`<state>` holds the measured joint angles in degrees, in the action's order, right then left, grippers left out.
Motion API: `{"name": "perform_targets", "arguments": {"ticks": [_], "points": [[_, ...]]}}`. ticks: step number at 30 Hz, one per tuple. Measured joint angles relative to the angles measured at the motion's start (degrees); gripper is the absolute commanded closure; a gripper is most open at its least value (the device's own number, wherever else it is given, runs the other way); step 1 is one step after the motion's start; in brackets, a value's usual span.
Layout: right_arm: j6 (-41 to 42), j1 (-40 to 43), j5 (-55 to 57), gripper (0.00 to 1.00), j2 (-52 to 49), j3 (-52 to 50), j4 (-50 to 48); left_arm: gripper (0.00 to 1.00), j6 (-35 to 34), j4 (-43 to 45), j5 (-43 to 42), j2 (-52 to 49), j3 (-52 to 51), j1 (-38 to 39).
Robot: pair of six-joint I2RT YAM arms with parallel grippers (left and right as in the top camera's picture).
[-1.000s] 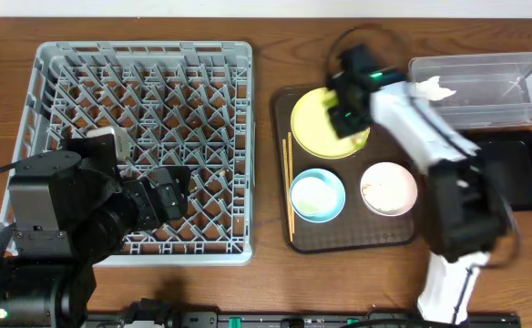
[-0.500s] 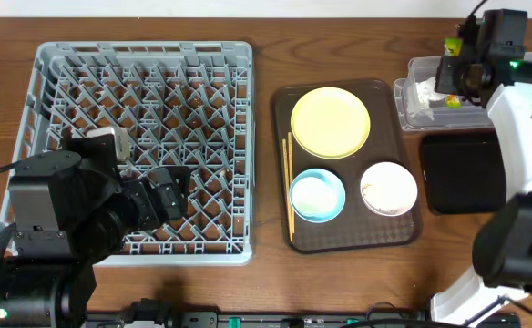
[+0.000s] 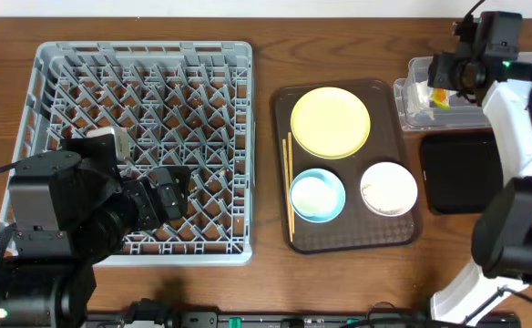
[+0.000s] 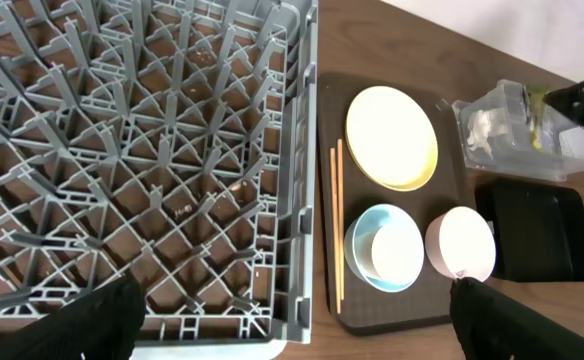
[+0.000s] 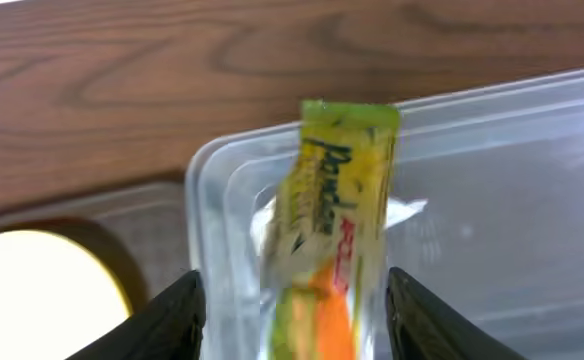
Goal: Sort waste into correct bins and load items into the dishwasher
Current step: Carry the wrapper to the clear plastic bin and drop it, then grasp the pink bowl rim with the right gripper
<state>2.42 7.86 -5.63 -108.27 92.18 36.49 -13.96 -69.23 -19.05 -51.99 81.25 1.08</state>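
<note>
My right gripper (image 3: 450,77) hovers over the left end of the clear tub (image 3: 403,107), open. The green-and-yellow wrapper (image 5: 337,220) hangs blurred between its spread fingers (image 5: 177,320), touching neither, above the tub (image 5: 492,200). A white napkin (image 4: 487,125) lies in that tub. My left gripper (image 4: 297,320) is wide open and holds nothing, above the front right corner of the grey dish rack (image 3: 143,91). The yellow plate (image 3: 331,122), a light-blue bowl (image 3: 317,196), a white bowl (image 3: 389,189) and the chopsticks (image 3: 289,187) rest on the brown tray (image 3: 348,239).
The black tray (image 3: 462,173) lies just in front of the clear tub, right of the brown tray. A strip of bare wood (image 3: 263,164) separates the rack from the brown tray. The right arm's white links (image 3: 521,118) cross above the tub and black tray.
The right arm swung from above the yellow plate to the clear tub, carrying the wrapper. Its jaws have just spread and the wrapper is loose. The left arm has stayed still.
</note>
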Motion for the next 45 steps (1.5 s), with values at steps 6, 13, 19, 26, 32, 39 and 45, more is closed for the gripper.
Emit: {"name": "perform_targets", "arguments": {"ticks": [6, 13, 19, 26, 32, 39, 45], "points": [[-0.02, 0.00, -2.38, 0.51, 11.89, 0.00, 5.68, 0.02, 0.00, 0.00, 0.02, 0.00, 0.00, 0.00], [0.20, 0.00, -4.66, 0.92, 24.35, 0.46, 10.97, 0.02, 0.00, 0.00, 0.02, 0.00, 0.00, 0.00], [1.53, 0.00, -1.73, 0.98, 17.62, 0.39, 9.73, 0.02, 0.00, 0.00, 0.00, 0.00, 0.00, 0.00], [4.83, 0.00, 3.37, 0.99, 2.12, -0.37, 1.88, 0.02, 0.00, -0.02, 0.04, 0.00, 0.00, 0.00], [6.75, 0.00, 3.08, 0.99, -5.70, -0.76, -4.79, 0.02, 0.00, 0.00, 0.04, 0.00, 0.00, 0.00], [8.41, 0.37, 5.90, 0.99, -11.82, -0.87, -4.00, 0.02, 0.00, -0.02, 0.15, 0.00, 0.00, 0.00], [9.46, 2.45, 5.55, 0.77, -10.69, -1.05, -3.15, 0.02, 0.00, 0.00, 0.15, 0.00, 0.00, 0.00]]}}
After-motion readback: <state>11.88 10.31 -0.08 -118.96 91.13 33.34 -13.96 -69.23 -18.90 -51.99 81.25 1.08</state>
